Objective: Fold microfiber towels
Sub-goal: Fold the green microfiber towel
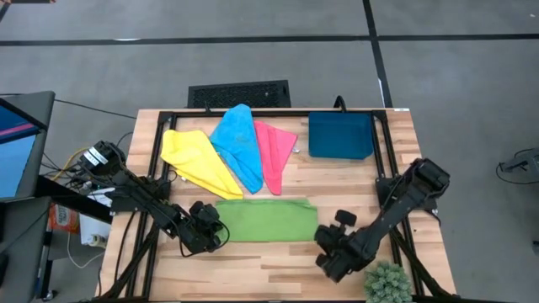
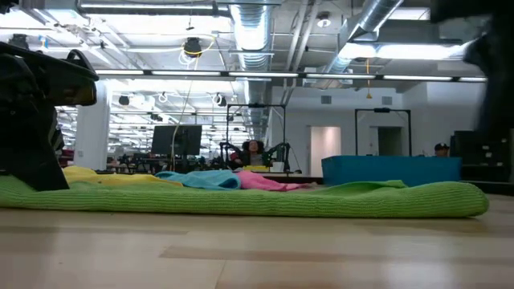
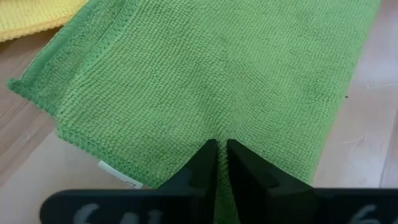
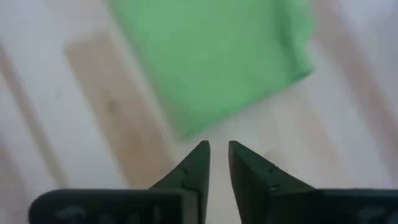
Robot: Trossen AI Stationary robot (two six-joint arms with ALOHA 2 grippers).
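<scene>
Left wrist view: your left gripper (image 3: 222, 149) pinches green towel (image 3: 211, 81) edge, jaws clamped on cloth. Your right gripper (image 4: 219, 149) hovers beside towel's other end, jaws slightly apart, empty.

Your left gripper (image 3: 222, 163) sits low at the table's near-left, fingers pressed nearly together and pinching cloth. Your right gripper (image 4: 219, 163) hovers at the near-right, held clear, its fingers parted by a narrow gap with nothing between them.

The green towel (image 3: 205, 74) is showing a nubby, matt microfiber weave with a stitched hem. The worktop (image 1: 278, 261) is looking like pale, smooth wood planks, lightly sheened.
</scene>
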